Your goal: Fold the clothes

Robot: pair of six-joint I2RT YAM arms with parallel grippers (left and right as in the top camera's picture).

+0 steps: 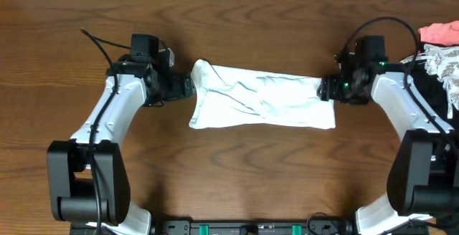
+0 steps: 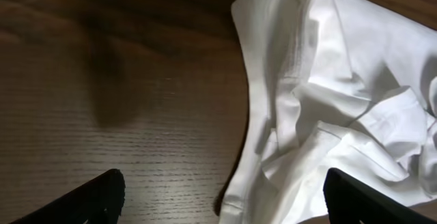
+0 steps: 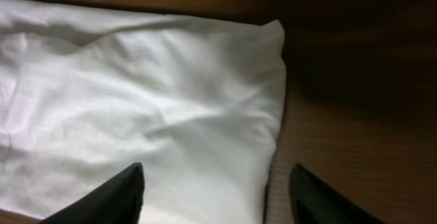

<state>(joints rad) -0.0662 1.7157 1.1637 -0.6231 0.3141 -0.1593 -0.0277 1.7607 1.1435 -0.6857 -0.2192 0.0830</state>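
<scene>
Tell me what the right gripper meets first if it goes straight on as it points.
Probably the white T-shirt: its end edge lies just ahead of the open right gripper. Height above the cloth is unclear.

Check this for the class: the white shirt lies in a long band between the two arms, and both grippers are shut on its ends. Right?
No. The white shirt does lie in a long band between the arms, but the left gripper and the right gripper are both open at its ends, as each wrist view shows.
</scene>
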